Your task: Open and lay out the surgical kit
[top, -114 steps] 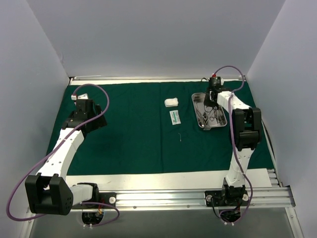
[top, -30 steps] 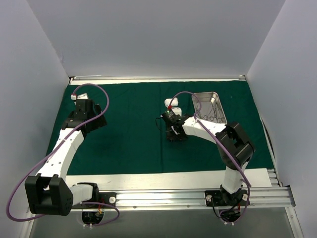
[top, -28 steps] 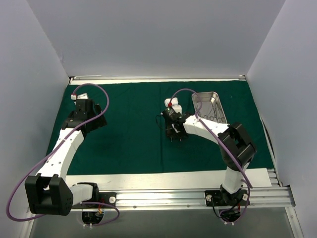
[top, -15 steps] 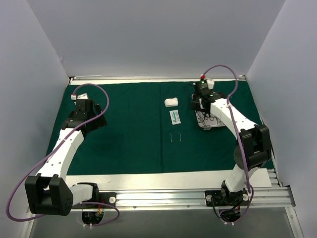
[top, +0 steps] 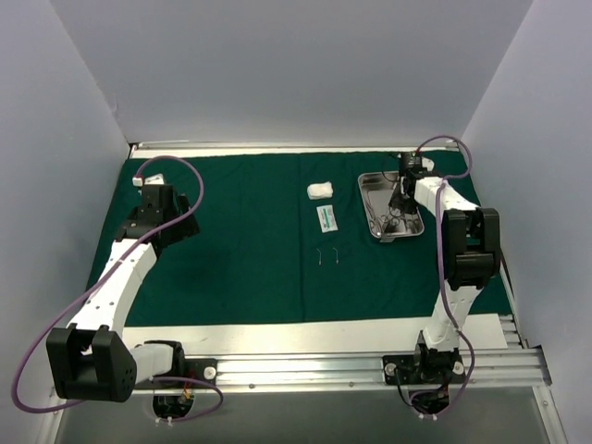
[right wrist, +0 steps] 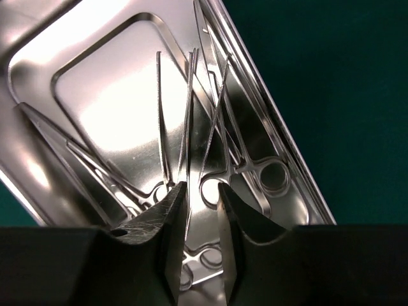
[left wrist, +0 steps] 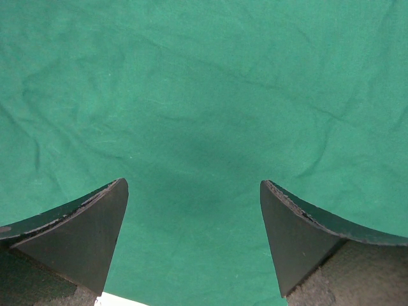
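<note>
Right pincer back over tray

left tool wide, right tool (outstretched) barely parted

Locate the table: in the top view its white surface shows as a broad band at 6 o'clock. A thinner white strip runs along the edge at 12 o'clock. Just past the broad band, still at 6 o'clock, you will find a slotted aluminium rail spanning from 9 o'clock to 3 o'clock. A grey panel lies beyond the rail. Three plain pale walls enclose the workspace: the back wall at 12 o'clock, the left wall at 9 o'clock and the right wall at 3 o'clock. In the left wrist view, a small white patch appears near 7 o'clock.
</note>
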